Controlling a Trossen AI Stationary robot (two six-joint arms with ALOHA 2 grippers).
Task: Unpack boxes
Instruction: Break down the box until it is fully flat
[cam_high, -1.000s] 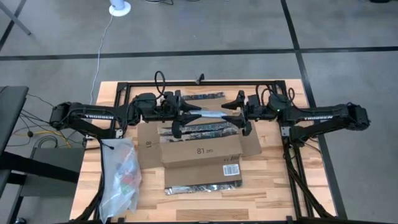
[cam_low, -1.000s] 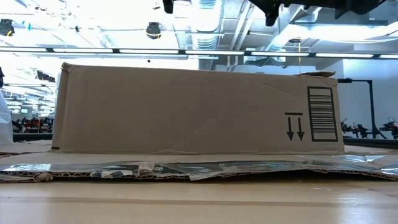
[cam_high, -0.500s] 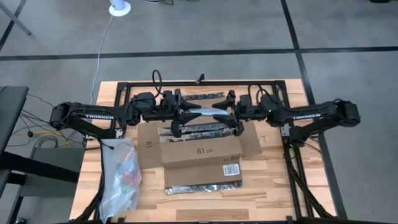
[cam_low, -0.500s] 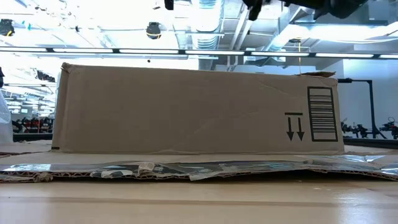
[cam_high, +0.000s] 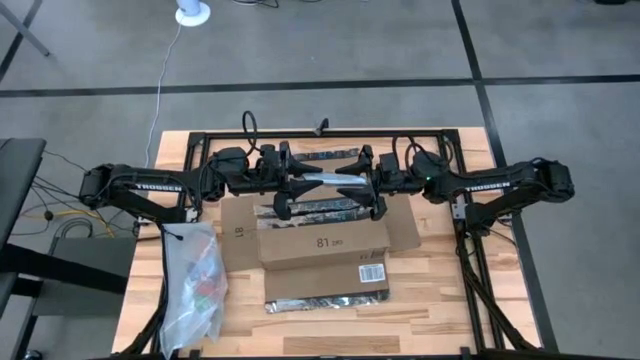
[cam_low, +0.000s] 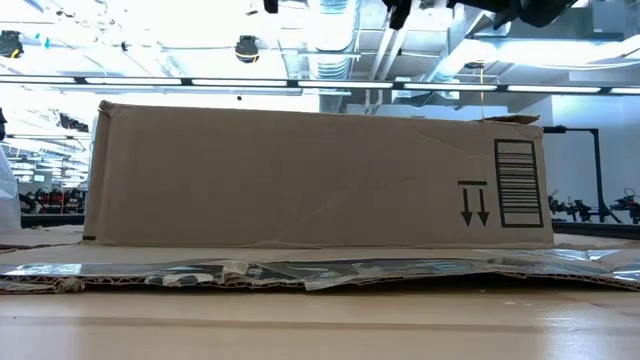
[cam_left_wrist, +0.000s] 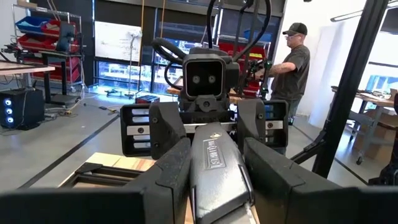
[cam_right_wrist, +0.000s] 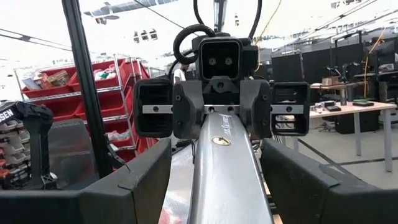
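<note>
Since a second ago the right gripper (cam_high: 368, 181) has slid leftward along the silver tool (cam_high: 325, 182) toward the left gripper (cam_high: 285, 181), while the box has stayed put. Nearest the front table edge, a flattened strip of dark printed tape (cam_high: 325, 303) lies on the wooden table (cam_high: 440, 300), and a clear plastic bag (cam_high: 192, 282) rests at the front left corner. Just behind the tape stands the brown cardboard box (cam_high: 322, 250), at the table's middle, its top flaps folded out, with "81" and a white barcode label (cam_high: 371, 272) facing up. Seen level from the table edge, its long side (cam_low: 300, 178) shows a printed barcode and two down arrows. Above the box's far edge the two grippers face each other, the tool spanning between them: the left one is clenched on one end (cam_left_wrist: 214, 165), and the right one's wide-spread fingers (cam_right_wrist: 140, 180) flank the other end without pressing it.
</note>
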